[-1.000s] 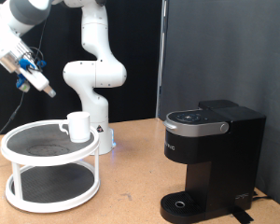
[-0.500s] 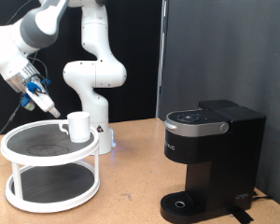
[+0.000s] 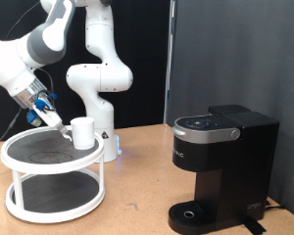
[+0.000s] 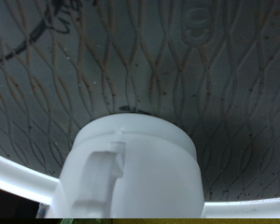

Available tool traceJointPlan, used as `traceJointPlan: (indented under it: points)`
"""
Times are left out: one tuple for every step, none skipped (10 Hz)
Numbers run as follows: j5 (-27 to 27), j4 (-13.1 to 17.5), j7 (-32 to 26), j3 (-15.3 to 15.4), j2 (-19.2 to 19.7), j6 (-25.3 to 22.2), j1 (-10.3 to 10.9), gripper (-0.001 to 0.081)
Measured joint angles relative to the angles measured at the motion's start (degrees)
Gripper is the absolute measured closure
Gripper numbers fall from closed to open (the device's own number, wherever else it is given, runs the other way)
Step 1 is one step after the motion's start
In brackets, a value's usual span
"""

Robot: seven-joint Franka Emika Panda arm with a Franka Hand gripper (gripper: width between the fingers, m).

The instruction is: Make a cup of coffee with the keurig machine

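Step in hand, as judged: approach to the cup (image 3: 82,131), which is not yet grasped. The cup stands on the upper tier of a white rack (image 3: 51,178) at the frame's left; the keurig machine (image 3: 222,166) stands well apart at lower right on the bench (image 3: 137,196), lid down. A grasp calls for the jaws to straddle the cup. The arm (image 3: 44,44) reaches down from upper left; the gripper (image 3: 46,113) hangs just left of the cup. Jaw opening cannot be told. The wrist view shows the cup (image 4: 133,168) close, handle facing the camera.

- Gripper (image 3: 55,119) is lower and further right in the exterior view than 1.0 s ago.
- It now sits just left of the cup (image 3: 82,132), near its rim.
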Motion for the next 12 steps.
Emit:
traceJointPlan:
  points:
    - [0.45, -0.22, -0.61, -0.01, 0.22, 0.02, 0.0, 0.0072]
    - [0.93, -0.32, -1.21, -0.02, 0.41, 0.02, 0.0, 0.0072]
    - [1.19, -0.35, -1.47, -0.03, 0.44, 0.0, 0.0, 0.0072]
    - [1.28, -0.35, -1.51, -0.03, 0.44, -0.04, 0.0, 0.0096]
    - [1.31, -0.35, -1.53, -0.03, 0.44, -0.06, 0.0, 0.0096]
    - [1.34, -0.35, -1.58, -0.04, 0.44, -0.06, 0.0, 0.0272]
    - [1.38, -0.35, -1.62, -0.05, 0.44, -0.06, 0.0, 0.0456]
    - [1.46, -0.35, -1.63, -0.06, 0.44, -0.06, 0.0, 0.0456]
    - [1.64, -0.35, -1.63, -0.08, 0.44, -0.06, 0.0, 0.059]
    - [1.8, -0.35, -1.63, -0.08, 0.44, -0.06, 0.0, 0.059]
    - [1.84, -0.35, -1.63, -0.08, 0.44, -0.06, 0.0, 0.0749]
    - [1.85, -0.34, -1.63, -0.08, 0.44, -0.08, 0.0, 0.0788]
